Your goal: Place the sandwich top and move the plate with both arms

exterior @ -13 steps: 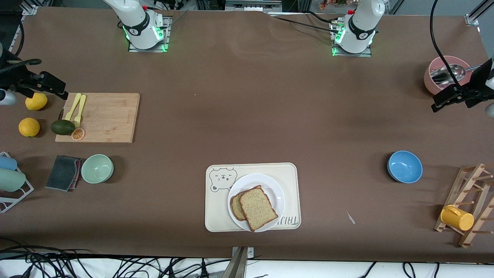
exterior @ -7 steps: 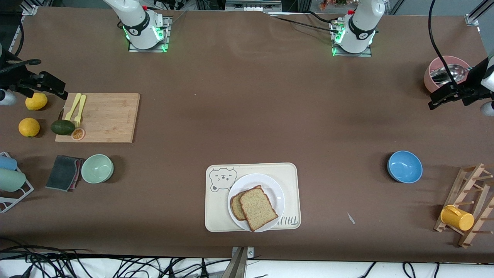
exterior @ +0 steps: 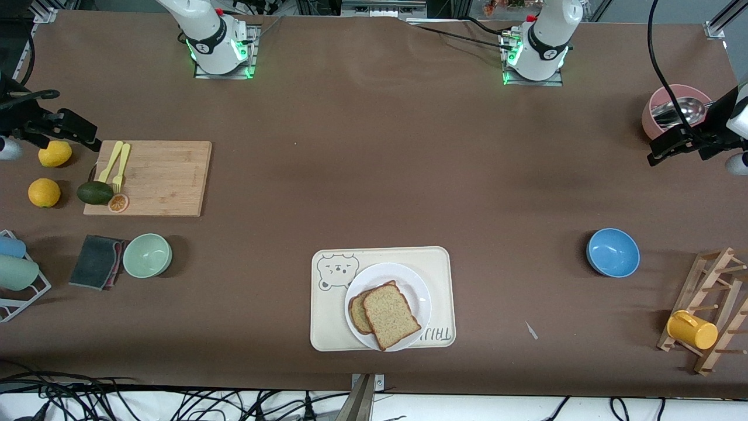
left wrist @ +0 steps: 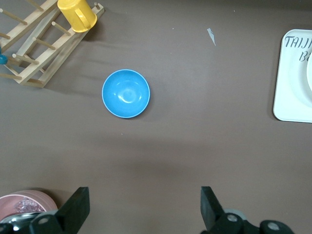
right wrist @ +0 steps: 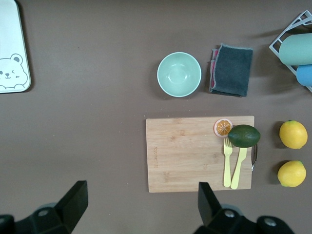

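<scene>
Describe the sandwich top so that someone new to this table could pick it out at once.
Find the cream tray with the bear drawing, near the front camera. On it sits the white plate; the sandwich top is the lighter slice lying over a darker one.

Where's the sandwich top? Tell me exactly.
In the front view, the sandwich top lies on the plate, overlapping a darker slice, on the bear tray.

Broad bare desk (exterior: pixel 374 175) lies between the arm bases and the tray (exterior: pixel 327 327), so the plate (exterior: pixel 418 286) is reachable from above. The blue bowl (exterior: pixel 612 252) flanks the left arm's end; the green bowl (exterior: pixel 147 255) and cutting board (exterior: pixel 163 175) flank the right arm's end, all well apart from the tray.
</scene>
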### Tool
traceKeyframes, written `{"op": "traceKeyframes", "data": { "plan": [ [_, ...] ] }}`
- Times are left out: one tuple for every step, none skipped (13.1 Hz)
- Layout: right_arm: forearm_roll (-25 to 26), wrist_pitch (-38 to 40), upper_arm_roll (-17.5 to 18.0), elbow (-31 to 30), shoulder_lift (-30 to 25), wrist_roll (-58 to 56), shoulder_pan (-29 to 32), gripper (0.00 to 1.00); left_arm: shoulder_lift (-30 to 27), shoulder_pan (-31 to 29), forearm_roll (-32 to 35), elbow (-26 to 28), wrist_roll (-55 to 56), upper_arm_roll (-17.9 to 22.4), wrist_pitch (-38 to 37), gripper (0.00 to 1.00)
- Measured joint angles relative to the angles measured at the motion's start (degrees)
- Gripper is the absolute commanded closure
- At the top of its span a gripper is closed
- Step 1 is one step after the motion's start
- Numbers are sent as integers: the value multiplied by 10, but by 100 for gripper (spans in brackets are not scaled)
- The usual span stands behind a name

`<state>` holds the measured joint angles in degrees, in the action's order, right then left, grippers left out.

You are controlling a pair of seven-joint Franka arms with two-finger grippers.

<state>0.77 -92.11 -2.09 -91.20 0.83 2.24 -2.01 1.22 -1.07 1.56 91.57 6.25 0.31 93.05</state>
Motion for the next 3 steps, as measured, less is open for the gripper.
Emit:
{"op": "traceKeyframes", "data": {
  "plan": [
    [0,0,0,0,0,0,0,0,0,0,0,0,0,0,0,0],
    [0,0,0,0,1,0,0,0,0,1,0,0,0,-1,0,0],
    [0,0,0,0,1,0,0,0,0,1,0,0,0,-2,0,0]
  ]
}}
